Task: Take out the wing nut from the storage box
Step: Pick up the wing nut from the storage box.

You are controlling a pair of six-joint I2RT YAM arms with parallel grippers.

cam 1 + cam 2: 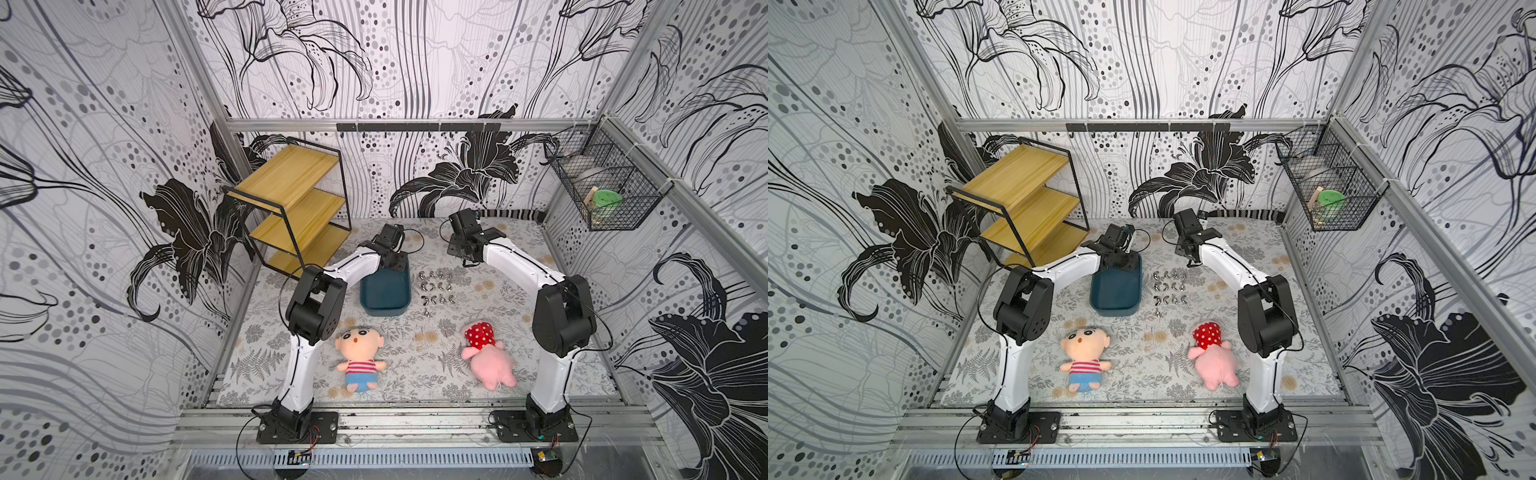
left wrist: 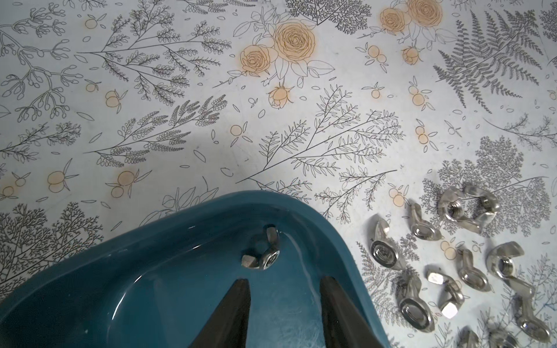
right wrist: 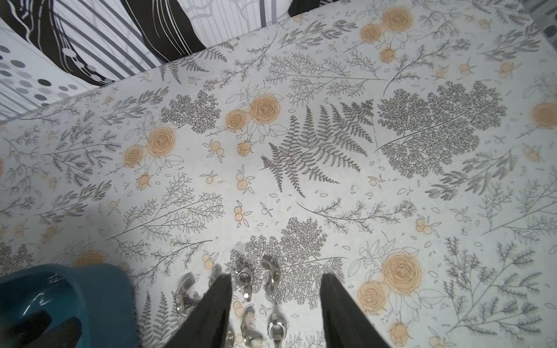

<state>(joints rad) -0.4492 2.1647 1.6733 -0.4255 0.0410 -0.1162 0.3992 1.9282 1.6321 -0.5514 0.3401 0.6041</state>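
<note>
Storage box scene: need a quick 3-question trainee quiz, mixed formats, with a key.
1. True or false: the left tool is shut on the wing nut inside the storage box.
2. Where do the other wing nuts lie? A: in the storage box too. B: on the table beside the box. C: held in the left tool.
3. In the left wrist view, how many wing nuts show inside the storage box?

Key: 1 false (its fingers stand apart, short of the nut); 2 B; 3 one.
</note>
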